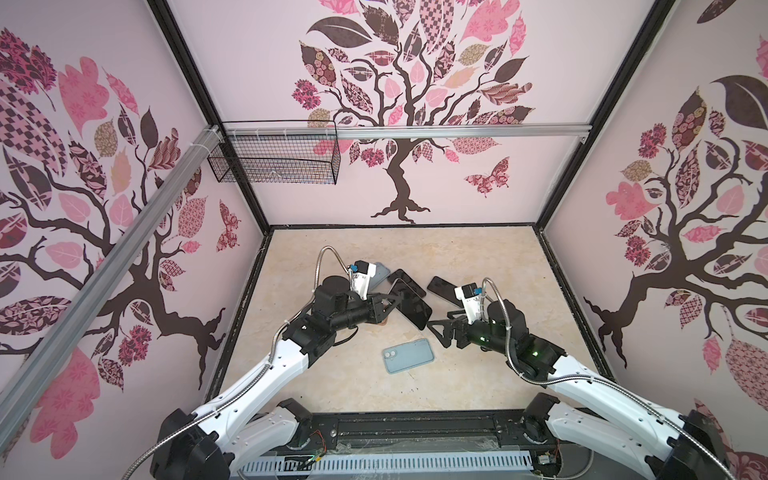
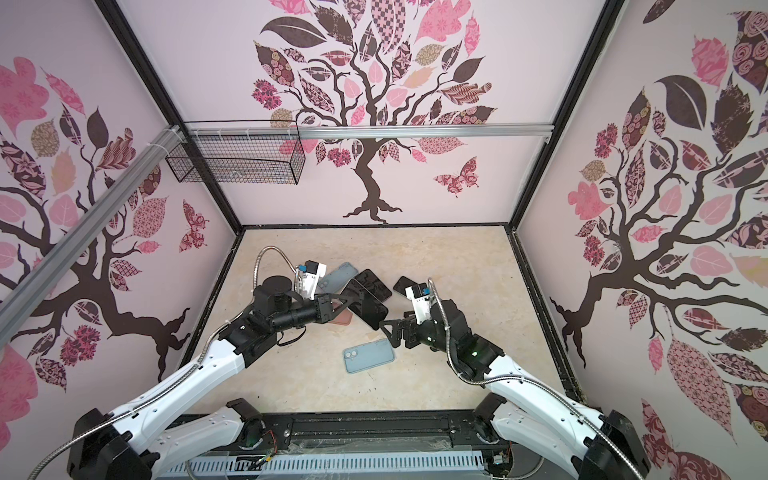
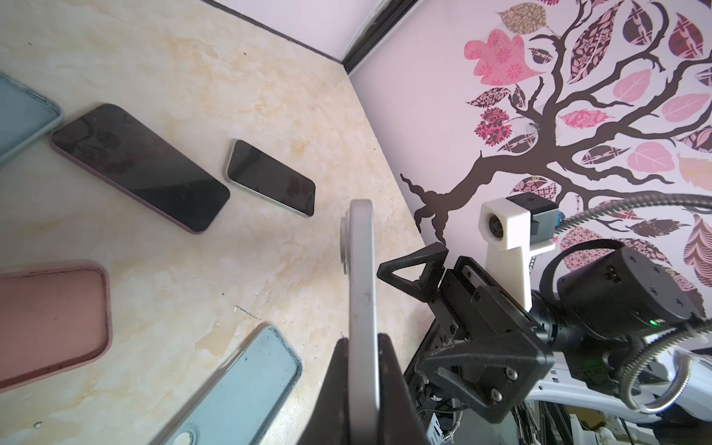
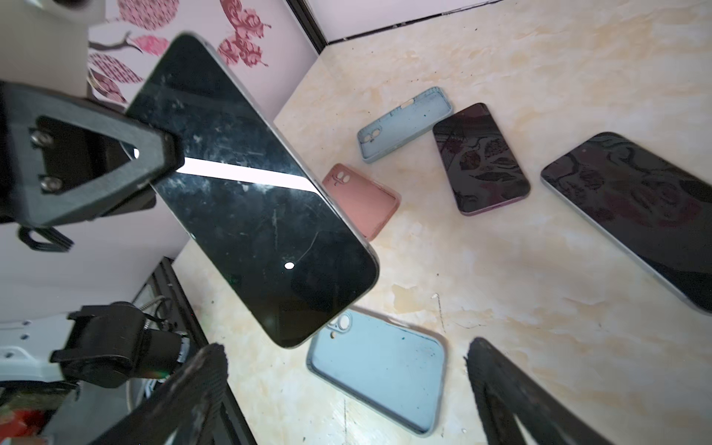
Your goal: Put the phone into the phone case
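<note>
Right now my left gripper [image 1: 392,303] is clamped tight across the two faces of the black-screened, silver-framed phone [image 1: 414,311], holding it clear of the beige marbled tabletop [image 1: 478,257] near the table's middle. My right gripper [image 1: 438,332] sits at about 4 o'clock from that phone, its jaws spread wide with nothing between them.

At 6 o'clock from the phone, the light blue soft phone case [image 1: 408,356] lies flat with its hollow side up.

From the left wrist view I see the phone [image 3: 362,277] edge-on, with its camera bump on the side away from the right arm. The right wrist view gives me what that hides: the dark glass [image 4: 246,200], scuffed and scratched, with a bright band of reflection across it.

The dusty pink phone case [image 4: 362,200] shows plainly from the right wrist, while in both top views my left arm covers most of it.

Further out, toward 12 o'clock, lie a second pale blue case [image 4: 404,123], a purple-edged dark phone [image 4: 481,158] and a silver-edged dark phone [image 4: 635,215].

A small mark on top of the right wrist camera [image 3: 531,208] is too tiny for me to read.
</note>
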Controlling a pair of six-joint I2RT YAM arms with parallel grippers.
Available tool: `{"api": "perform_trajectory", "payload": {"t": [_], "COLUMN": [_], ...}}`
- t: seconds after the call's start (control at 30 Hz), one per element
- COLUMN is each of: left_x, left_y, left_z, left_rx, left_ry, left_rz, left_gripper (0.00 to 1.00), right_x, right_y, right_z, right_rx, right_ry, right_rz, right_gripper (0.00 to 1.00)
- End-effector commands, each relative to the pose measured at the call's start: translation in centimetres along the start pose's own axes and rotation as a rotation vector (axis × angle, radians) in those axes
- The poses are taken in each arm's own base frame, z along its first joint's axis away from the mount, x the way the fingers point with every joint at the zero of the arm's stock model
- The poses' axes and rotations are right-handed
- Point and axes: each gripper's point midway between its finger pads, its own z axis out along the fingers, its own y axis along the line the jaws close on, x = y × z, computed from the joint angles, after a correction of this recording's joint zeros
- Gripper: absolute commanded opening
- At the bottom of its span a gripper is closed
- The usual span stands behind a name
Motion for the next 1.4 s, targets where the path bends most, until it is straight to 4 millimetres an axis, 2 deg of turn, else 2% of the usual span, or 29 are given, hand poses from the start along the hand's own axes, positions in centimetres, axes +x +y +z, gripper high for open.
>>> {"api": "perform_trajectory", "payload": {"t": [0.0,0.1,0.27,0.43,0.5,0.9,1.1,1.37], "left_x": [-2.0,-2.6,-2.6,-2.9,-3.0,-3.5,-3.4,-3.5], "left_y": [-1.3,-2.1,-2.6,-3.4,-3.6,-4.9,-5.7,-5.4], "left_z": [-1.5,-2.8,-4.1,-4.8,-4.9,-4.5,-4.2,-4.6], "left_rx": [0.055,0.118,0.158,0.231,0.253,0.402,0.454,0.485], "left_ry": [-0.142,-0.241,-0.298,-0.342,-0.354,-0.375,-0.348,-0.386], "left_rz": [0.045,0.032,0.02,-0.003,-0.017,-0.095,-0.101,-0.135], "left_gripper": [0.0,0.0,0.0,0.0,0.0,0.0,0.0,0.0], "right_x": [-3.3,-3.7,-3.8,-4.3,-4.4,-5.9,-6.6,-8.2], "right_y": [2.2,2.0,3.6,5.0,5.7,7.8,8.6,9.9], "right_z": [-0.9,-0.9,-0.9,-0.8,-0.8,-1.7,-2.3,-3.4], "right_rx": [-0.179,-0.235,-0.381,-0.493,-0.532,-0.635,-0.689,-0.78], "right_ry": [-0.117,-0.144,-0.151,-0.146,-0.138,-0.151,-0.172,-0.213], "right_rz": [0.167,0.236,0.287,0.309,0.303,0.28,0.278,0.291], "right_gripper": [0.99,0.96,0.89,0.76,0.7,0.59,0.45,0.3]}}
